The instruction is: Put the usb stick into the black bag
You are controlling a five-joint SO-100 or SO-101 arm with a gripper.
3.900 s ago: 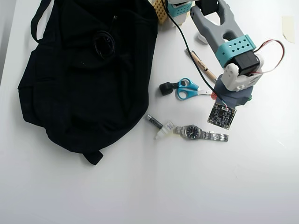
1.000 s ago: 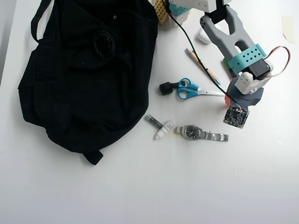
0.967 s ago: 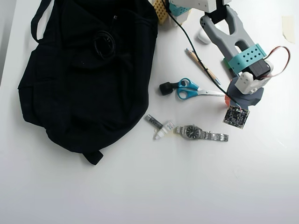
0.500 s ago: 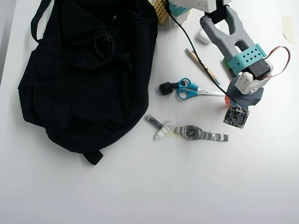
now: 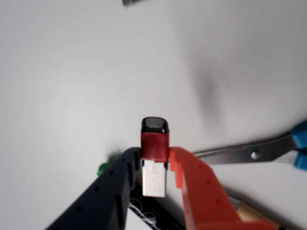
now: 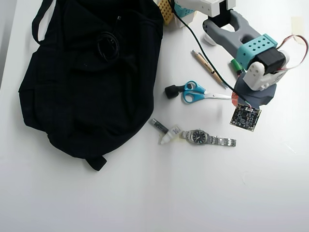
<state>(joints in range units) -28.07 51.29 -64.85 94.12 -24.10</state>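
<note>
In the wrist view the gripper (image 5: pixel 154 168) is closed on the usb stick (image 5: pixel 154 146), its black finger (image 5: pixel 108 191) pressing the stick's left side and its orange finger (image 5: pixel 196 189) the right. The stick stands upright between them: a dark cap at the top, the red body at the level of the fingertips, and the silver plug end pointing down toward the camera. Behind it lies the plain white table (image 5: pixel 72 72). To the right in that view the metal blades of the scissors (image 5: pixel 254 153) reach toward the gripper, with a bit of their blue handle at the frame's edge, and a small green object (image 5: pixel 102 168) peeks out beside the black finger. In the overhead view the arm (image 6: pixel 251 53) bends over the right side of the table, and its wrist hides the stick and part of the gripper. The black bag (image 6: pixel 82 82) lies spread over the upper left, well apart from the arm. Between the two lie the blue-handled scissors (image 6: pixel 200 93) with a small black block (image 6: pixel 171 91) touching their handle end, a pen (image 6: pixel 206 65) above them, and lower down a grey-and-white capped stick (image 6: pixel 165 131) next to a wristwatch (image 6: pixel 207 138).
</note>
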